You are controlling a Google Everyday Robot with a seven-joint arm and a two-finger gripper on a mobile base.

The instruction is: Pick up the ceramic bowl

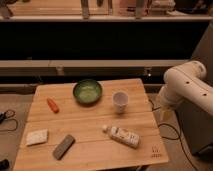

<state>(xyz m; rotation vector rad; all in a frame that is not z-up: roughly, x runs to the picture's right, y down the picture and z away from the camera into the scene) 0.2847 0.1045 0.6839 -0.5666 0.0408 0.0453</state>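
Dim room with dark shelving behind a pale wooden surface [90,122], holding the ceramic bowl [87,91] at the far middle, just left of a white cup [120,101], with an orange piece [52,105], a lying bottle [124,136] and a pale block [37,137] nearer. Probably stiff, glossy, slippery and breakable, so best pinched across the rim, one jaw inside and one outside. Well apart from the gripper [165,111], which hangs off the right edge below the white arm [185,80], jaws apart and empty, cup roughly between.
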